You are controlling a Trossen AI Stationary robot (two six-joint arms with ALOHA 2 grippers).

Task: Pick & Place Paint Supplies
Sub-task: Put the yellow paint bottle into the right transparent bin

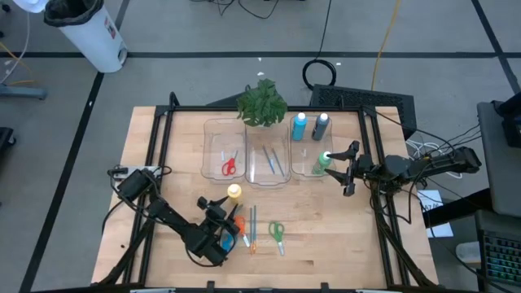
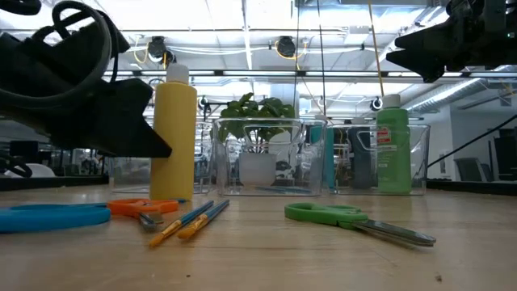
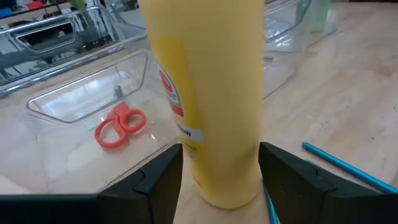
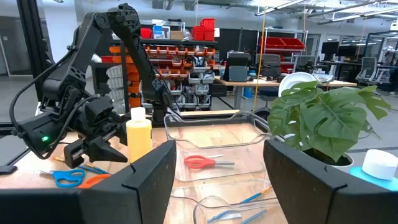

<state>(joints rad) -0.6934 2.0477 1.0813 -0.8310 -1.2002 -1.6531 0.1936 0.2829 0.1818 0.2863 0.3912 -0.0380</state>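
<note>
Jaws of the left gripper (image 3: 221, 171) stand parted on either side of the upright yellow plastic paint bottle with a white cap (image 1: 234, 193); whether they press its sides cannot be told. Bottle stands on the wooden surface (image 1: 342, 236), left of centre, just in front of the left clear plastic bin (image 1: 213, 130).

Jaws of the right gripper (image 1: 343, 169) released, holding nothing, hovering just beside the right clear bin (image 1: 303, 155) near the surface's right edge.

Contents:
- Left bin: red-handled scissors (image 1: 229, 167).
- Middle clear bin (image 1: 255, 177): thin blue brushes (image 1: 273, 159).
- Right bin: green paint bottle (image 1: 321, 162) at its front, light blue paint bottle (image 1: 299, 125) and dark blue paint bottle (image 1: 321, 125) at its rear.

On the surface toward the front edge:
- Orange-handled scissors (image 2: 144, 208) and blue-handled scissors (image 2: 52, 217), lying beside the left gripper.
- Two blue-and-orange brushes (image 1: 252, 228), side by side.
- Green-handled scissors (image 1: 278, 235), right of the brushes.

Leafy green plant (image 1: 262, 103) at the rear edge, behind the bins.
</note>
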